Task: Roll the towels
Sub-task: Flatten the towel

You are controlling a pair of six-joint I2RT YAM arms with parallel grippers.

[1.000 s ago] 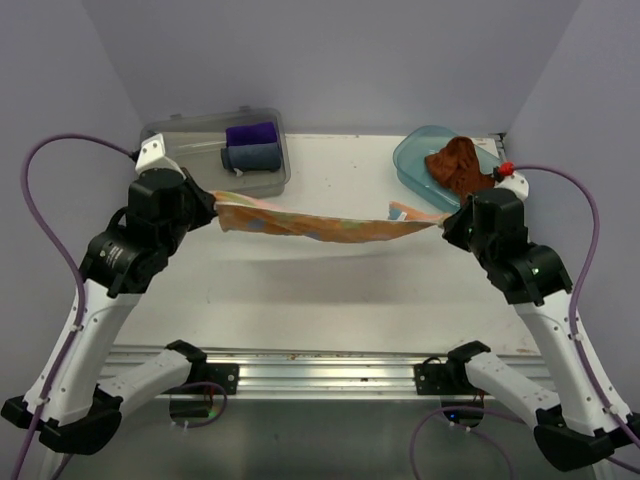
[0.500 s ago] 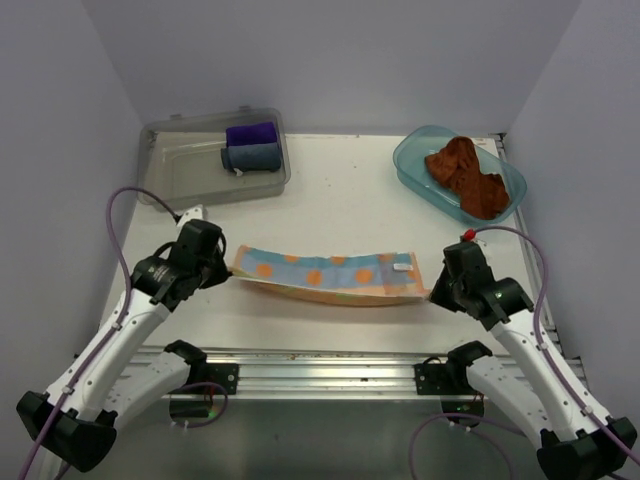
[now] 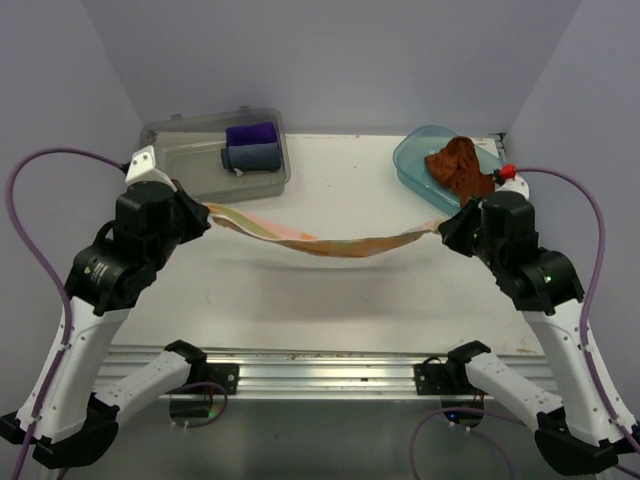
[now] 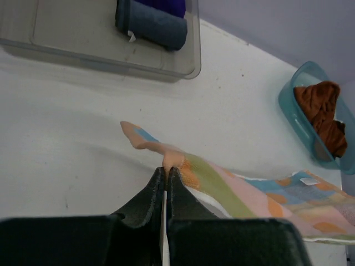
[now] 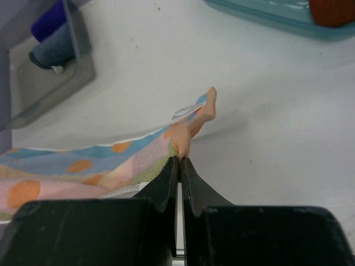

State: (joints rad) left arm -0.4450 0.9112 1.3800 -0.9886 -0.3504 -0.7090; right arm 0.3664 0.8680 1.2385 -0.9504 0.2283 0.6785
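The patterned towel [image 3: 330, 240], pale blue, orange and white, hangs stretched above the table between both arms, sagging in the middle. My left gripper [image 3: 205, 210] is shut on its left corner [image 4: 169, 159]. My right gripper [image 3: 442, 224] is shut on its right corner [image 5: 183, 145]. The rest of the patterned towel [image 4: 266, 194] trails off to the right in the left wrist view and to the left [image 5: 72, 166] in the right wrist view. The rust-brown towel [image 3: 462, 170] lies crumpled in a teal tub [image 3: 412, 160] at the back right.
A clear bin [image 3: 180, 170] at the back left holds a rolled purple cloth [image 3: 251, 133] and a rolled grey-blue cloth [image 3: 252, 157]. A metal rail [image 3: 320, 365] runs along the near edge. Purple walls close the back and sides.
Half a second ago both arms were low and near, with the patterned towel spread close to the table. Now both have risen and moved back, and the towel hangs stretched in the air.
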